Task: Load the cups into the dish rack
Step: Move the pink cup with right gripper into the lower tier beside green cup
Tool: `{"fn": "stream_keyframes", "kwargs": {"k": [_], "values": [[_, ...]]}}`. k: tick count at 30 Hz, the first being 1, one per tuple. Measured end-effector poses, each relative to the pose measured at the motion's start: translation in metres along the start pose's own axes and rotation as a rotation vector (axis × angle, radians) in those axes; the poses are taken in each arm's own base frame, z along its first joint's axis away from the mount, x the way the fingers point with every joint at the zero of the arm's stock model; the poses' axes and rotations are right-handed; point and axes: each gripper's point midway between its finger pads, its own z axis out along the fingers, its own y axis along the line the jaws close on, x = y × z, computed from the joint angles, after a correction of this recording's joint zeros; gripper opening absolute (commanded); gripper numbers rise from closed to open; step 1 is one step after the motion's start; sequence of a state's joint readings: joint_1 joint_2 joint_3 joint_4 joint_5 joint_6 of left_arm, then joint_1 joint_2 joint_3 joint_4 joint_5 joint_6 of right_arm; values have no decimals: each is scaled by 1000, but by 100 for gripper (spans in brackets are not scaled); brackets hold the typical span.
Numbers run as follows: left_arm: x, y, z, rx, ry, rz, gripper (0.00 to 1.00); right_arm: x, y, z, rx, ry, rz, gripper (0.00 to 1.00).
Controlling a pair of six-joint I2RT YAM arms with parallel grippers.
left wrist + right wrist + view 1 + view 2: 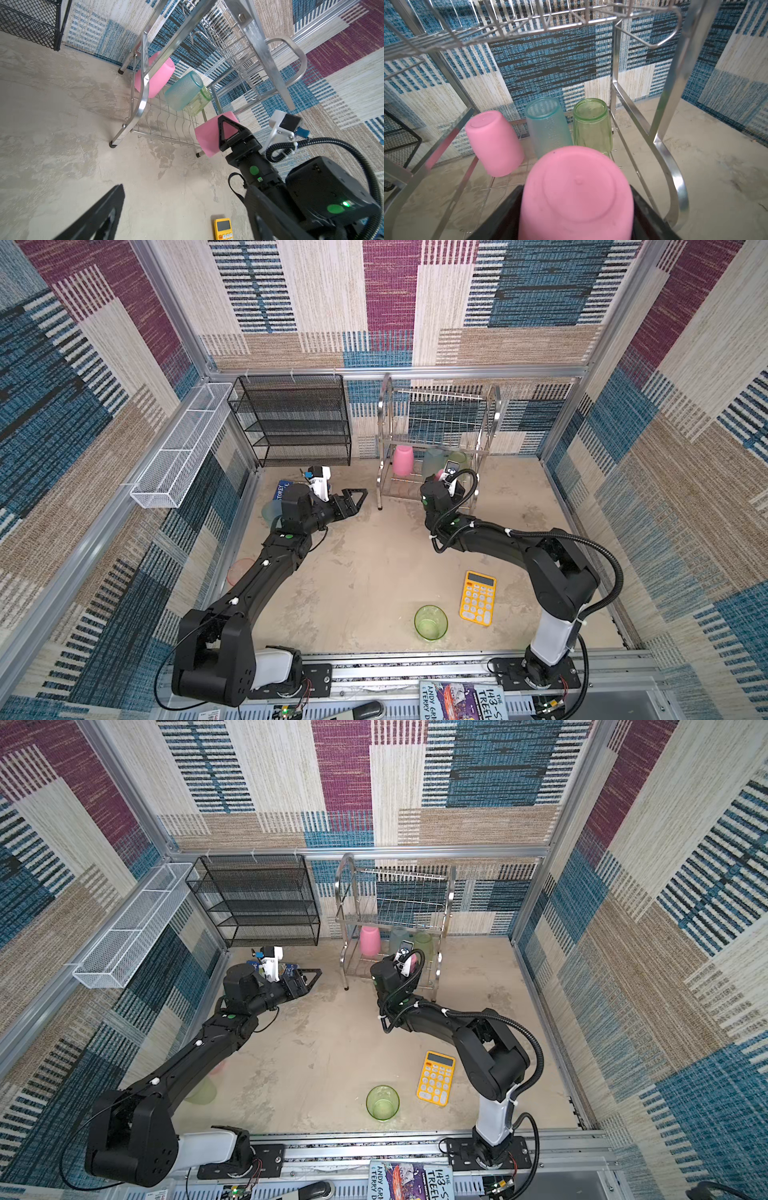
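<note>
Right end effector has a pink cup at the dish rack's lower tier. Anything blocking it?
Nothing visible. Ahead of the held pink cup the dish rack's front wires are bare; another pink cup, a teal cup and a green cup stand inverted behind.

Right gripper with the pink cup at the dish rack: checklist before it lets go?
1. Grip: right gripper shut on held pink cup, inverted like the racked ones: ok.
2. Held cup clear of the dish rack's upper tier: ok.
3. Held cup seated on the lower tier wires: cannot tell, its rim is hidden.
4. Gap to teal cup and racked green cup behind it, in the left wrist view: ok.
5. Left gripper open, empty, off to the rack's side: ok.
</note>
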State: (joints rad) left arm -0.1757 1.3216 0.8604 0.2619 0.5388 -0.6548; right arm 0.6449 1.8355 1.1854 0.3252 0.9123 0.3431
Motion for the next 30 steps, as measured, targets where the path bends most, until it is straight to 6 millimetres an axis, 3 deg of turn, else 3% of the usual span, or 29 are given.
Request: {"fn": "stream_keyframes", "kwargs": {"k": [10,30], "values": [[-5,13,-2,30,-28,-75,94,6,-12,21,64,-39,-68,65],[-13,2,-7,72,-52,-62,93,12,-30,54,132,-87,-112,66]]}}
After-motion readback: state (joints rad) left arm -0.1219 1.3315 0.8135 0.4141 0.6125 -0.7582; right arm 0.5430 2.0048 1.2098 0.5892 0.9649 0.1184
